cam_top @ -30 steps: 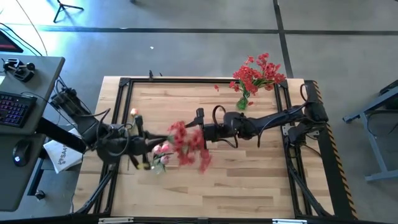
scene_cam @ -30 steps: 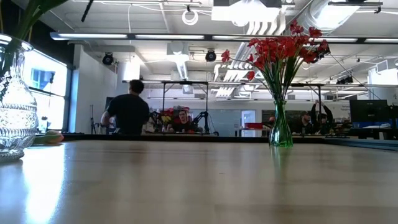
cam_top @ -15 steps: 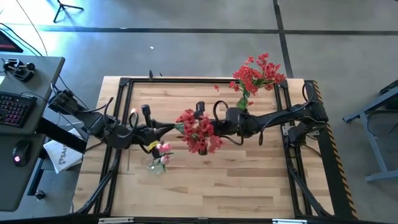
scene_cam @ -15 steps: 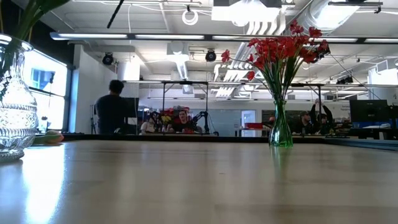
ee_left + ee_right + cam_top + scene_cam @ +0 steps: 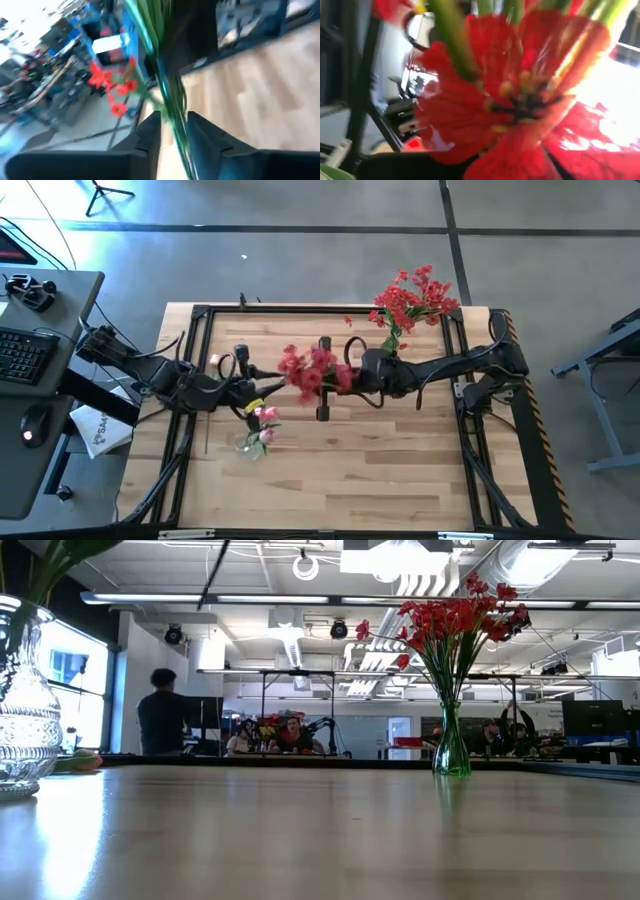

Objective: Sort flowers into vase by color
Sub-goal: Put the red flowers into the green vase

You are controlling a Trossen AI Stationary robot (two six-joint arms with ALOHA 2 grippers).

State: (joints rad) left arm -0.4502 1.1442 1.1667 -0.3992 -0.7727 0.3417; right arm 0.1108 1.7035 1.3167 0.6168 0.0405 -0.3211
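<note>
A bunch of red flowers (image 5: pixel 308 368) hangs above the table's middle between my two grippers. My left gripper (image 5: pixel 262 387) is on its green stems (image 5: pixel 172 107), on the bunch's left. From the right, my right gripper (image 5: pixel 338 376) reaches in among the blossoms (image 5: pixel 520 100), which fill its wrist view and hide its fingers. A clear glass vase (image 5: pixel 256 436) with pink flowers stands on the table under my left gripper. At the far right stands a green vase (image 5: pixel 450 745) with more red flowers (image 5: pixel 410 302). My left gripper has the bundle of green stems (image 5: pixel 175 127) between its two fingers (image 5: pixel 150 131), which lie across the stems. The bunch is lifted clear of the table, its blossoms toward the right arm. My right gripper is shut at the blossom end of the bunch. The red blossoms hide the place of contact.
The clear vase (image 5: pixel 22 725) shows at the low view's left edge. A black frame (image 5: pixel 300 308) runs around the wooden tabletop. A desk with a keyboard (image 5: pixel 25 355) stands off the table's left. People show in the room beyond the table.
My left gripper has carried the red bunch toward the table's far edge and to the right. The blossoms have swung from over the near middle up to the right gripper, which has shifted slightly toward the far edge.
</note>
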